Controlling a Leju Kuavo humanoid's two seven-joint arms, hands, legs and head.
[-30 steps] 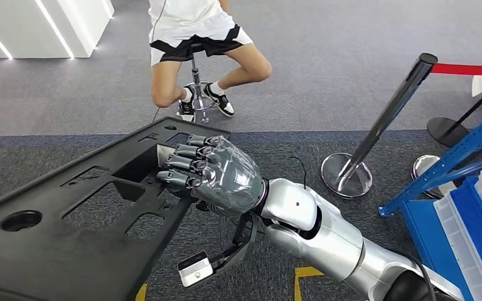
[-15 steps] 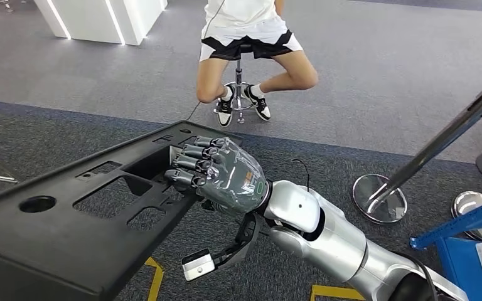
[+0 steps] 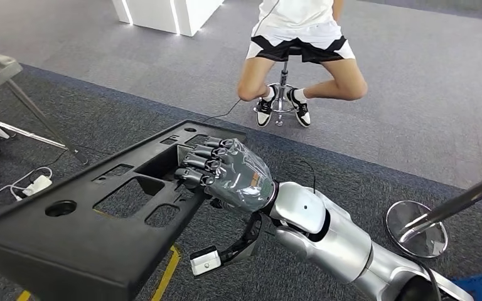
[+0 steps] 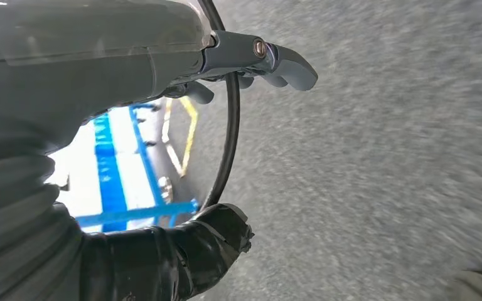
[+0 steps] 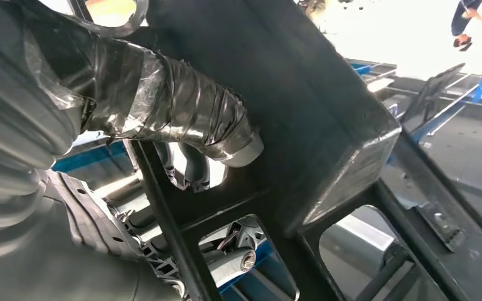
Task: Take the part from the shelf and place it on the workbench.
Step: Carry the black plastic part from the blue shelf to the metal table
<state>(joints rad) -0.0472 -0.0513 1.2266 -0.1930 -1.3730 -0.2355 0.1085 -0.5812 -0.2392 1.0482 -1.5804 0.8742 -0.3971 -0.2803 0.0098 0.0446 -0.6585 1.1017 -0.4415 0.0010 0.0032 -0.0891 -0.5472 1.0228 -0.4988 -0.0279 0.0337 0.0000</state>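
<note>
Head view: right robot hand (image 3: pixel 229 177) grips the black part (image 3: pixel 94 216) by a cutout edge, carrying it above grey carpet (image 3: pixel 132 75). Left wrist view: left robot hand (image 4: pixel 238 66) holds nothing, fingers apart. Right wrist view: thumb (image 5: pixel 182 119) presses the part's underside

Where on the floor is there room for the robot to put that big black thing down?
Bare carpet lies between the black part and the person's stool, and further right toward the chrome post base. The near left is crowded with a white adapter, cables and metal legs. The right hand grips the part.
</note>
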